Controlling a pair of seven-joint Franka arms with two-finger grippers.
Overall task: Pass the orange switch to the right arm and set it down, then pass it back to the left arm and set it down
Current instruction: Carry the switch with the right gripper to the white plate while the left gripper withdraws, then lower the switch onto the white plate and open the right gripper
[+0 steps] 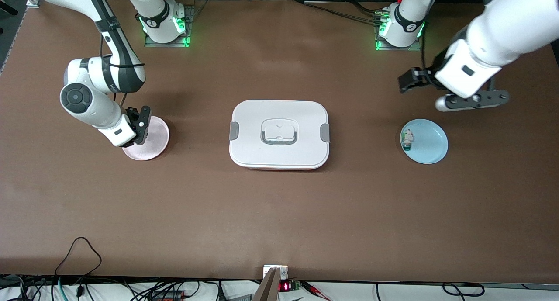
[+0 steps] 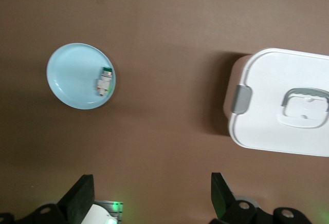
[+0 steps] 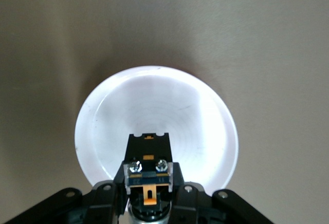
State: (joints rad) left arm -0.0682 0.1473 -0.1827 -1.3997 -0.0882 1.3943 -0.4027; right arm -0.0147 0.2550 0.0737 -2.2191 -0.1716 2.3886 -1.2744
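Observation:
My right gripper [image 1: 140, 127] is over the pink plate [image 1: 153, 144] at the right arm's end of the table. It is shut on the orange switch [image 3: 148, 170], a small black block with orange markings and two screws. In the right wrist view the right gripper [image 3: 148, 185] clamps the switch from both sides, with the plate [image 3: 198, 126] below it. In the front view the switch is hidden by the fingers. My left gripper [image 1: 407, 81] hangs open and holds nothing over bare table, beside the blue plate [image 1: 431, 144]; its wrist view shows the left gripper [image 2: 152, 196] with wide-apart fingers. The white box [image 1: 279, 154] sits mid-table between the plates.
A small white-and-green component [image 1: 407, 139] lies on the blue plate, also seen as the component [image 2: 104, 81] on the plate [image 2: 69, 75] in the left wrist view. The box [image 2: 272, 116] has grey clips and a grey lid handle. Cables run along the table edge nearest the front camera.

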